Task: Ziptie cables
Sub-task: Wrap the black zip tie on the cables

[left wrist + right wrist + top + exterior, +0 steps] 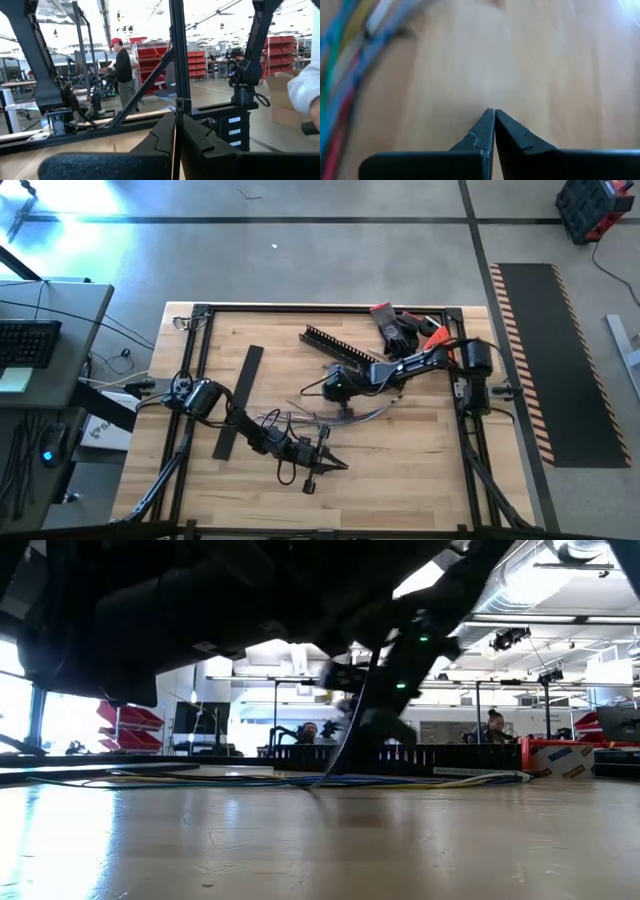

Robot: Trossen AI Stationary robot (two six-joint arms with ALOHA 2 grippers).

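The cables [300,420] lie loose on the wooden table's middle, a bundle of thin pale, reddish and dark wires; the low view shows them flat on the board [330,780]. My right gripper [330,392] hovers just beyond their far side, shut and slanting down at bare wood [494,112], with the cables [340,75] off to one side. My left gripper [343,465] is nearer the table's front edge, shut, and points roughly level toward the right [175,135]. I see nothing between either pair of fingers.
A black comb-toothed channel [335,345] lies behind the right gripper and a flat black strip [240,402] beside the left arm. Gloves [400,330] sit at the far right corner. Black frame rails [200,340] edge the table. A person [122,70] stands in the room beyond.
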